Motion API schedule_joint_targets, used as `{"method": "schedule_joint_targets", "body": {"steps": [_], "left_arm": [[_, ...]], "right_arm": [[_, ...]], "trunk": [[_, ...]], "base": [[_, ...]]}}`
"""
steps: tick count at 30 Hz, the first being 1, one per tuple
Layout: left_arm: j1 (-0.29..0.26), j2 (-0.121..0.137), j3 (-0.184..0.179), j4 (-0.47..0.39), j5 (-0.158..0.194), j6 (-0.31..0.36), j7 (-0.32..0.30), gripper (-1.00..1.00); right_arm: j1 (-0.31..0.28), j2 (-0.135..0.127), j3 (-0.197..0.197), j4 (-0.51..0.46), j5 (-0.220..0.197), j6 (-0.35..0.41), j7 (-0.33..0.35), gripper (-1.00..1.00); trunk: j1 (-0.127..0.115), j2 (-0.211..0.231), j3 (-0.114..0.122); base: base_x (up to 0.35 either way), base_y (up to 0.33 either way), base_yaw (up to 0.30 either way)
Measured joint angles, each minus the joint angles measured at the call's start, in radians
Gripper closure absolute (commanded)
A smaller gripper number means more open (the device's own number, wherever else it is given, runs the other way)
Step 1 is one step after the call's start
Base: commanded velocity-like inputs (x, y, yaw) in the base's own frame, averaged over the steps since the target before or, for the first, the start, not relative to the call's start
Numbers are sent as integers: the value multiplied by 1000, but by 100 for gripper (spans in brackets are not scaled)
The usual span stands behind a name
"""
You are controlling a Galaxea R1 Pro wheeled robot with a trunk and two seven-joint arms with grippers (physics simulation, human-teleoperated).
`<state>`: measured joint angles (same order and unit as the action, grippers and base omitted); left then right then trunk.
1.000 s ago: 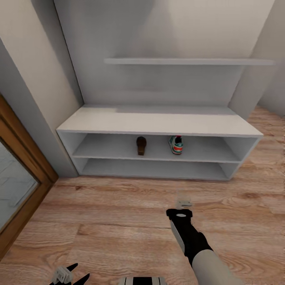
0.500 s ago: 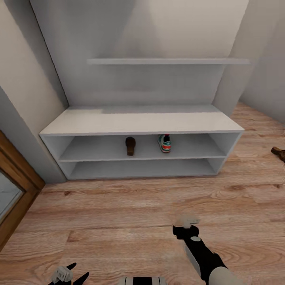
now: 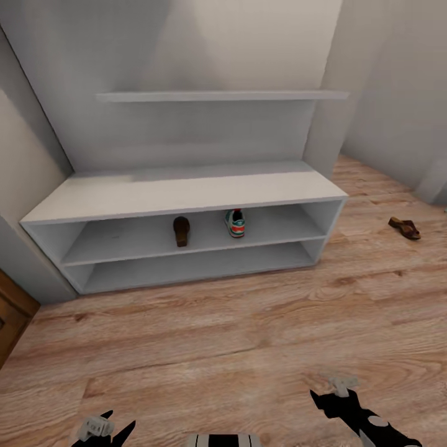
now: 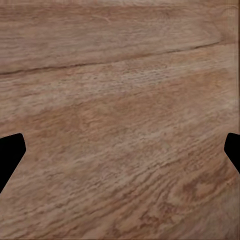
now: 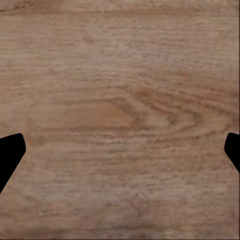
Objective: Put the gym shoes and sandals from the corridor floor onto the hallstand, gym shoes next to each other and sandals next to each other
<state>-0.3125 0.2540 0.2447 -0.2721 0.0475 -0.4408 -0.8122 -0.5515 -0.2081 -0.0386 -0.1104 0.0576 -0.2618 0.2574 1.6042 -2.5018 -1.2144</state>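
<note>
The pale-grey hallstand [image 3: 186, 189] stands against the wall ahead. On its upper open shelf sit one dark brown sandal [image 3: 181, 231] and, a little to its right and apart from it, one white gym shoe [image 3: 235, 223] with green stripes and a red heel. Another sandal [image 3: 405, 228] lies on the wood corridor floor [image 3: 223, 335] to the right of the rack. My left gripper [image 3: 104, 428] [image 4: 120, 155] and my right gripper [image 3: 338, 388] [image 5: 120, 155] hang low over bare floor, both open with nothing between the fingers.
A floating wall shelf [image 3: 217, 96] hangs above the rack. A brown wooden door frame [image 3: 12, 313] juts in at the left. Grey walls [image 3: 397, 93] close the right side, with open floor leading past the rack's right end.
The camera has swung to the right, so the rack sits further left in the picture and the floor sandal has come into view. My right arm has drawn back and lower.
</note>
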Motion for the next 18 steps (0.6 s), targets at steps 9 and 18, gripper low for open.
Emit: {"method": "schedule_joint_targets", "body": {"steps": [9,18], "left_arm": [[0,1,17,1,0,1,4,-100],[0,-4,48,1,-1,1,42,-100]], "right_arm": [[36,-79,-79,73,-119,-54,144,-100],[43,-88,-83,76,-169,-56,151,-100]], "trunk": [[-1,1,12],[-15,23,44]], "base": [[0,0,-298],[0,0,-300]]}}
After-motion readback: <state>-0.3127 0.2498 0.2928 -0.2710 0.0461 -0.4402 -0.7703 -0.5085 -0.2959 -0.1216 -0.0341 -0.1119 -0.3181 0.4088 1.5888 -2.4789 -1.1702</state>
